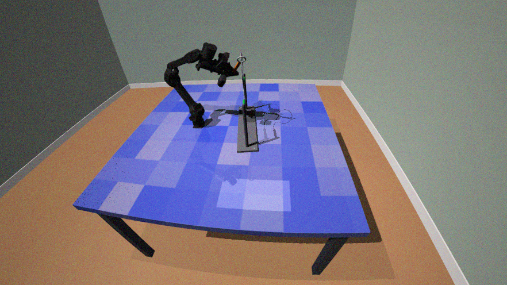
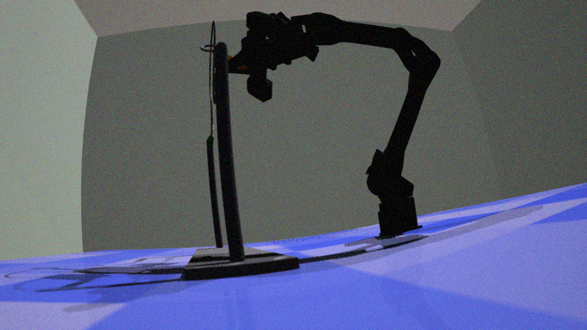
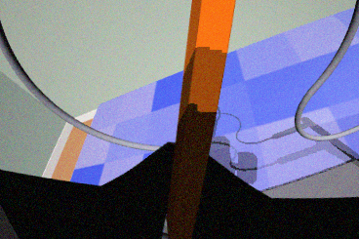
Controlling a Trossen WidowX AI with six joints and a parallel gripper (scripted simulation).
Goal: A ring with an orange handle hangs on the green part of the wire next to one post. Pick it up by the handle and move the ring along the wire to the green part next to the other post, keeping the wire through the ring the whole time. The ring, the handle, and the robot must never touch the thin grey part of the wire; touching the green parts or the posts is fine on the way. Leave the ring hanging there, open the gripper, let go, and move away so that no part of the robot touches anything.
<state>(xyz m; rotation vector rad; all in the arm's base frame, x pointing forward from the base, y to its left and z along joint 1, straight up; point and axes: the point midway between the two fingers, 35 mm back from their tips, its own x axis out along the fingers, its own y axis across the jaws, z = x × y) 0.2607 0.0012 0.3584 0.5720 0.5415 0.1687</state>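
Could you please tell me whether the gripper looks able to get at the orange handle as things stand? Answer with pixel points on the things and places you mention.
Yes, apparently: the gripper (image 1: 237, 73) (image 2: 230, 70) is already shut on the orange handle (image 1: 236, 66) (image 3: 207, 79), with nothing visible blocking its grip.

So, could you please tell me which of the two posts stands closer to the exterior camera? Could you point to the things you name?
The right-hand post (image 1: 245, 89) (image 2: 228, 157) in the exterior view: it looks thicker and overlaps the base's nearer end.

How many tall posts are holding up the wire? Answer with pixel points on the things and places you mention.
2. One post (image 1: 245, 126) (image 2: 229, 157) stands at the near end of the base (image 1: 252, 132) (image 2: 259, 265); the other (image 2: 213, 196) stands at its far end, mostly visible above the first in the top view.
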